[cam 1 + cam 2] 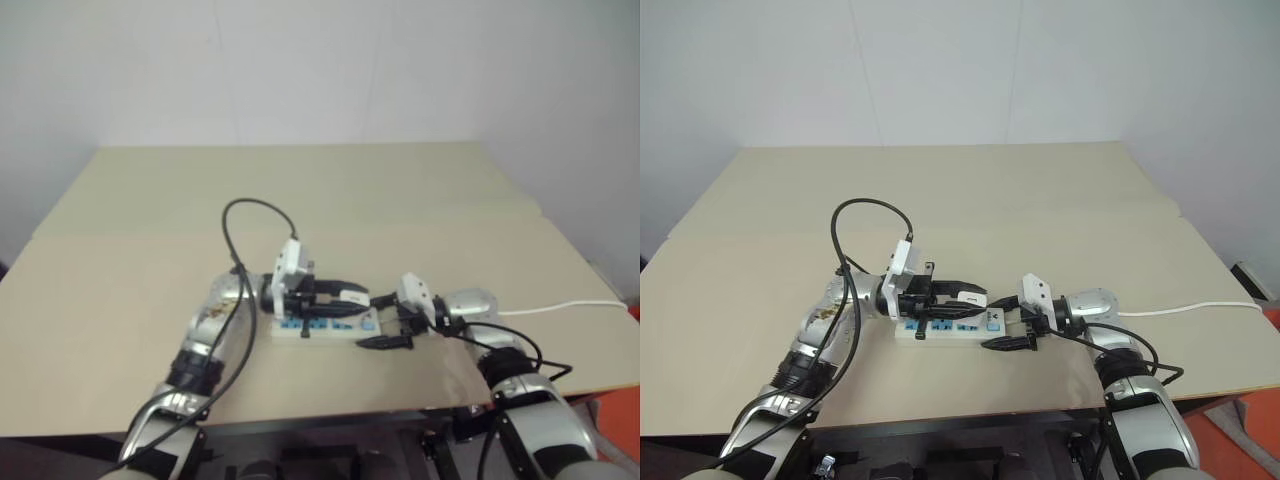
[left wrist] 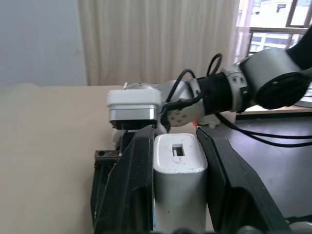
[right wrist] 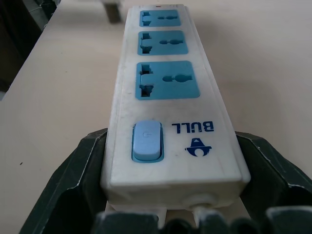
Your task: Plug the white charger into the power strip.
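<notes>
Power strip (image 3: 168, 92) lies flat on the tan bench (image 1: 330, 190), near its front edge, long axis running across the robot. Right pincer (image 3: 170, 195) clamps the strip's switch end, one black finger against each long side, steadying it. Left pincer (image 2: 178, 161) is closed on the white charger (image 2: 179, 180), which sits squeezed between the two fingers, and hangs well above the strip's sockets, pointing along the strip toward the right pincer.

Step in hand, as judged: bringing the charger down onto a socket. To do it well, keep the right grip firm so the strip cannot skid, line the charger up squarely over one blue face, then press straight down without tilt. Prongs are hidden, so their match to the slots cannot be checked.

Charger: small plain white block, rounded edges, a small rectangular port in its visible end face. Strip: long white bar, three blue-faced sockets in a row, all empty; pale blue rocker switch and blue logo at the held end; thin white cable (image 1: 560, 308) trailing off beyond the right pincer.
</notes>
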